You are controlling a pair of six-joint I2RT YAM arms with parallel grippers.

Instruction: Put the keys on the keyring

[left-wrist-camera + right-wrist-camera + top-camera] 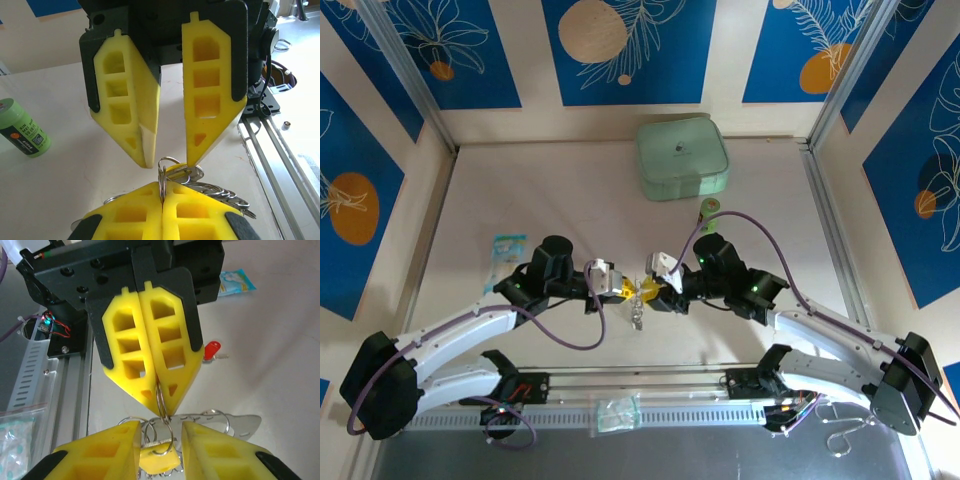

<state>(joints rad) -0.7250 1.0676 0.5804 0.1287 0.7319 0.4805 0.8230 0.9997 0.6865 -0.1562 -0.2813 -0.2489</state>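
My left gripper [162,192] is shut on a small split ring of the keyring [220,192], holding it edge-up well above the table. The yellow-headed key [159,460] hangs from that ring, between the fingers of my right gripper [160,426], which stands open and clear of it on both sides. The rest of the keyring [235,422], a silvery strip with several small rings, hangs down above the table. The red-headed key [212,350] lies loose on the table behind the left gripper [162,407]. From above, both grippers [623,287] [657,292] meet tip to tip at the yellow key [642,291].
A pale green square case [682,158] sits at the back of the table, with a green cylinder [22,129] lying in front of it. A blue-and-white packet [507,247] lies to the left. A clear plastic bag [617,412] rests on the front rail.
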